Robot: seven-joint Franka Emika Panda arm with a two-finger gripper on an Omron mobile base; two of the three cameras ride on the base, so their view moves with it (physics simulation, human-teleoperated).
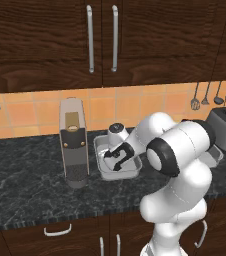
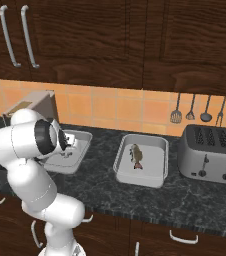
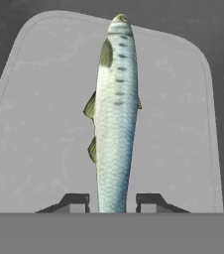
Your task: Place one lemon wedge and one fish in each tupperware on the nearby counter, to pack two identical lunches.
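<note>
A long silver-green fish (image 3: 115,114) lies flat in the left tupperware (image 3: 39,124), its tail between my fingertips (image 3: 77,201). My gripper (image 3: 114,201) is open a little, with a narrow gap showing on each side of the fish. From the base views, the gripper (image 1: 116,159) hangs low over that tupperware (image 1: 119,175) on the counter (image 1: 25,175). The second tupperware (image 2: 155,142) to the right holds a smaller brownish fish (image 2: 136,156). The lemon wedge is out of view.
A tall grey coffee machine (image 1: 74,142) stands just left of the left tupperware (image 2: 80,137). A silver toaster (image 2: 212,152) sits at the right end. Utensils (image 2: 190,107) hang on the orange tiled wall. Dark wood cabinets run above the counter (image 2: 195,200).
</note>
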